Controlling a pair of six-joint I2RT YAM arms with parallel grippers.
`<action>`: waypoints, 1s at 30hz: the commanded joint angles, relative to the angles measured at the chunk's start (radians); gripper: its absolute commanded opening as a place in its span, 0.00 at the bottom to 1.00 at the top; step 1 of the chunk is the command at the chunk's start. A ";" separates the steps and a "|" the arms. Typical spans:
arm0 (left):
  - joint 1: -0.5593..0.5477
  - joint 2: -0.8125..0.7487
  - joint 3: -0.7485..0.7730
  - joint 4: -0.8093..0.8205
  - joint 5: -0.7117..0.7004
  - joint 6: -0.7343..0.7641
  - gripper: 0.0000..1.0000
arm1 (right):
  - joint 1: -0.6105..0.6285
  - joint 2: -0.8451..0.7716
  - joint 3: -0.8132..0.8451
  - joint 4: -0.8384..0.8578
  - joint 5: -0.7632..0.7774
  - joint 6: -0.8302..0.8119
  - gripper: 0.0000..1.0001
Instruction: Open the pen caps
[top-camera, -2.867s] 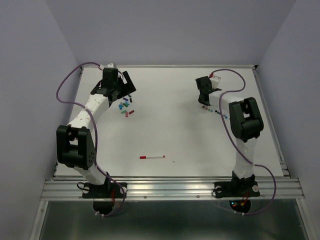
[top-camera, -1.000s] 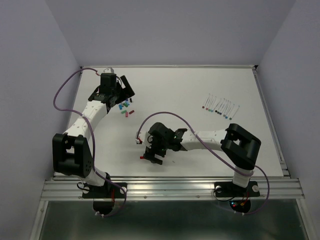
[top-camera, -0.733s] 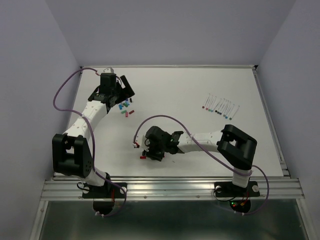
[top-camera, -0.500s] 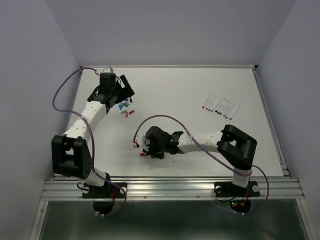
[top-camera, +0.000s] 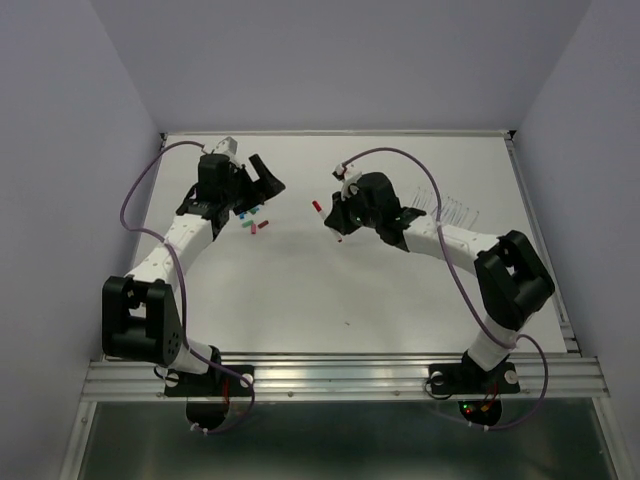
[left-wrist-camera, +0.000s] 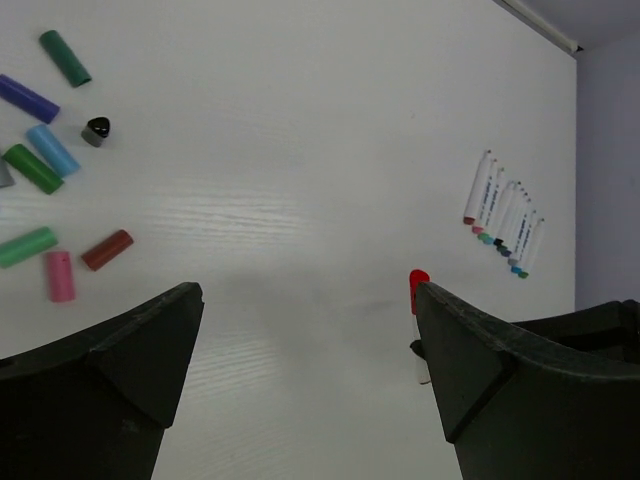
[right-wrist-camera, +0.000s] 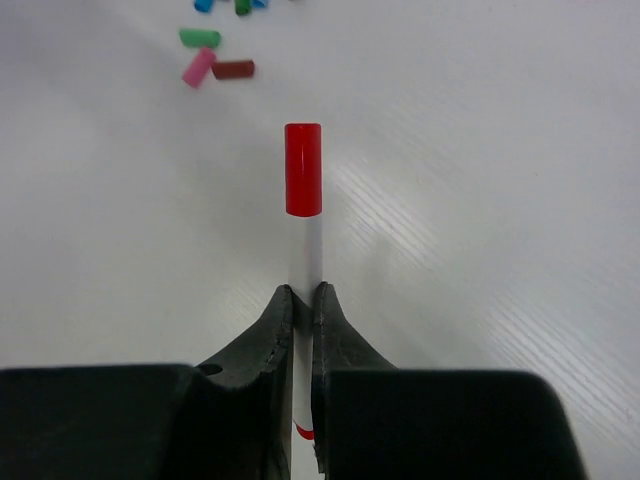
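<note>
My right gripper (right-wrist-camera: 303, 292) is shut on a white pen barrel (right-wrist-camera: 305, 250), held above the table at the far middle (top-camera: 335, 222). The pen's red cap (right-wrist-camera: 303, 170) (top-camera: 317, 207) sticks out past the fingertips and points toward the left arm. My left gripper (left-wrist-camera: 305, 300) stands wide open with nothing between its fingers, a short way left of that cap (top-camera: 262, 185). In the left wrist view the red cap (left-wrist-camera: 418, 280) shows just beside the right finger. Several loose pen caps (left-wrist-camera: 52, 150) lie on the table below the left gripper (top-camera: 250, 215).
A row of several white pens (left-wrist-camera: 505, 215) (top-camera: 455, 210) lies side by side at the far right, partly behind the right arm. Loose caps in teal, pink and dark red (right-wrist-camera: 233, 70) lie beyond the held pen. The table's back edge (top-camera: 330, 133) is not close.
The right gripper shut on the red-capped pen near the table's front middle, then lifted it and carried it back toward the left gripper. The left gripper shifted slightly right and stayed open.
</note>
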 joint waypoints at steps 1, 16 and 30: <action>-0.036 -0.018 -0.020 0.181 0.147 -0.044 0.99 | 0.013 0.003 0.075 0.107 -0.126 0.146 0.01; -0.114 0.057 0.018 0.233 0.163 -0.075 0.69 | -0.006 0.065 0.167 0.197 -0.171 0.228 0.01; -0.120 0.066 0.021 0.266 0.166 -0.077 0.00 | -0.006 0.081 0.167 0.199 -0.183 0.214 0.01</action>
